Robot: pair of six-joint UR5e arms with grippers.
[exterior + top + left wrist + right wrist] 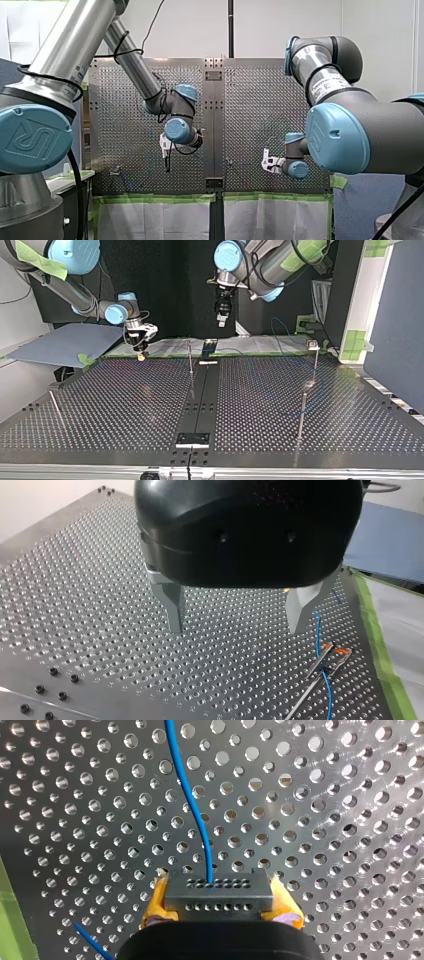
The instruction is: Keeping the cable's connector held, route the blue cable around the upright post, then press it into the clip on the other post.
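Note:
My right gripper (218, 881) is shut with its yellow pads (156, 901) on a dark grey connector (220, 897). The blue cable (192, 802) leaves the connector and runs ahead over the perforated plate. In the top view this gripper (142, 355) hangs low at the table's far edge, left of a thin upright post (190, 357). My left gripper (237, 627) stands open above the plate with nothing between its metal fingers (172, 605). Beside it, a slim post with an orange-tipped clip (334, 652) has the blue cable (320, 630) running past it.
More thin posts stand on the perforated table (125, 405): one with a clip on top (314, 346) at the top view's far right, one nearer (301, 415), one at the near left (56, 407). A dark centre rail (202, 390) splits the plate. Green tape (380, 645) edges it.

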